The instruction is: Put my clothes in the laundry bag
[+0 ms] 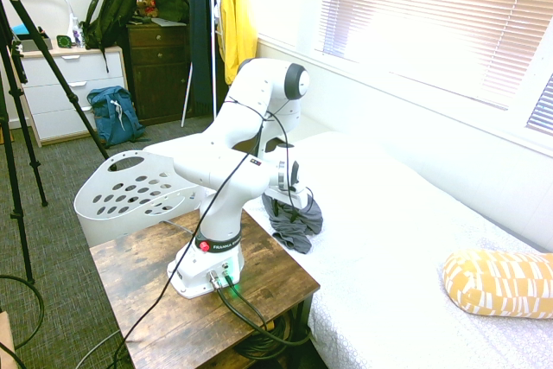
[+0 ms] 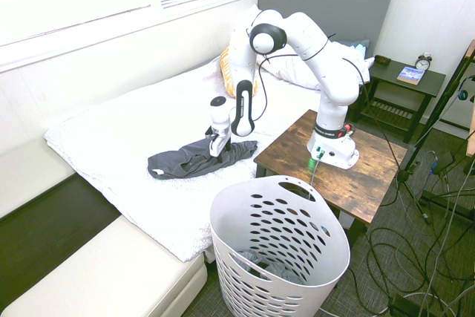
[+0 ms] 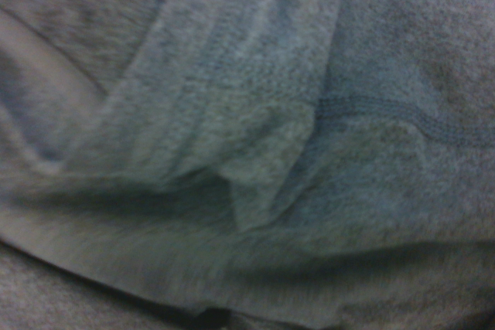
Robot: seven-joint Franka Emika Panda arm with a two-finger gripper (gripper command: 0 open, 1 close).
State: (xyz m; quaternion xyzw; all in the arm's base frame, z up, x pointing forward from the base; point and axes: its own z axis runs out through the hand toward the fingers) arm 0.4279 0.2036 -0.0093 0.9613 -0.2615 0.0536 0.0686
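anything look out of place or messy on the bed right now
Only the dark grey garment, lying crumpled near the bed's edge beside the wooden table, under the gripper. Nothing looks spilled or damaged.

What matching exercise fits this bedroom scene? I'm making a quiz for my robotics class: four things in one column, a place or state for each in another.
Column one:
1. dark grey garment
2. white laundry basket
3. gripper
4. yellow patterned pillow

Column two:
A. standing on the floor beside the wooden table
B. pointing down onto the garment
C. lying crumpled near the bed's edge
D. resting further along the bed, away from the arm

Pairs: 1-C, 2-A, 3-B, 4-D
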